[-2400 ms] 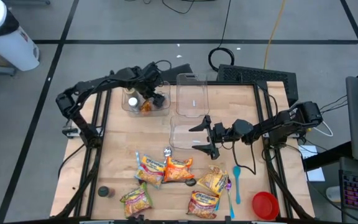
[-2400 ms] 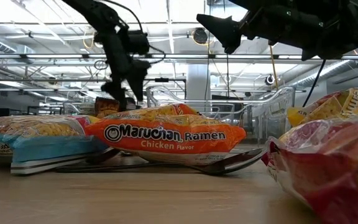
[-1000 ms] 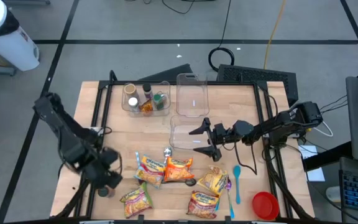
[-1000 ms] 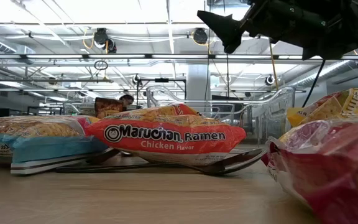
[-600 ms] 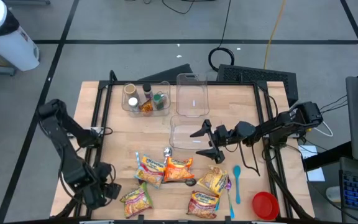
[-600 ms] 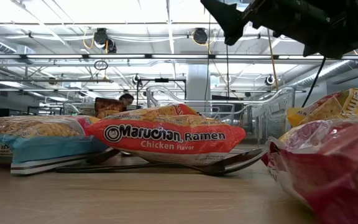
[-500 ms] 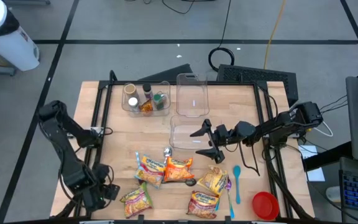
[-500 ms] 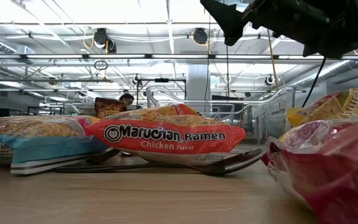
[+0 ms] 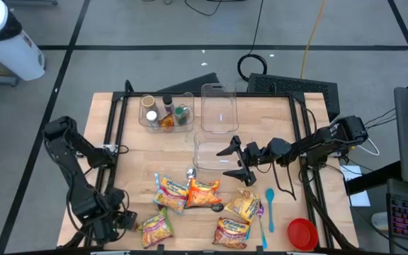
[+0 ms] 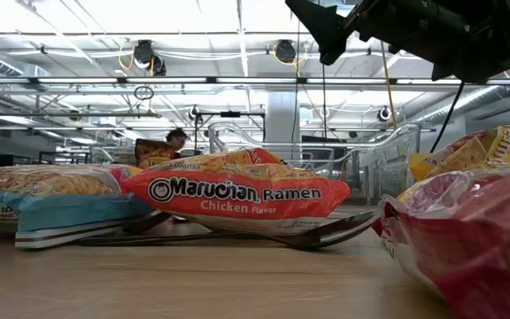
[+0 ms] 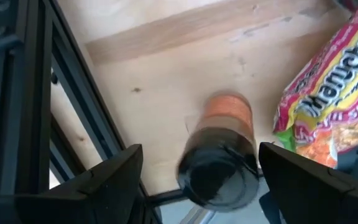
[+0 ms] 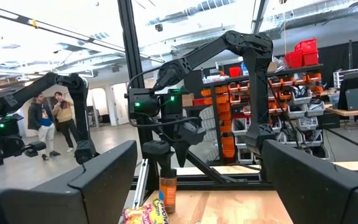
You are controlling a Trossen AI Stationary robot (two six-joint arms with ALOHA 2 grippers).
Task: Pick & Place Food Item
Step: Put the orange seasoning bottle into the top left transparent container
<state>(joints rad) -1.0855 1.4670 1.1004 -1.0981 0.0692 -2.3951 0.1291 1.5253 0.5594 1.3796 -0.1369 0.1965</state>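
Since earlier frames, left gripper travelled from condiment bin at far edge to near-left corner of surface; right gripper barely shifted. Left fingers spread wide, straddling spice bottle with black cap, upright beside ramen packet; no contact seen, nothing grasped. Judgement: positioned for pickup of bottle. Right gripper waits over clear container, fingers released, empty, likely clear of left arm's path.
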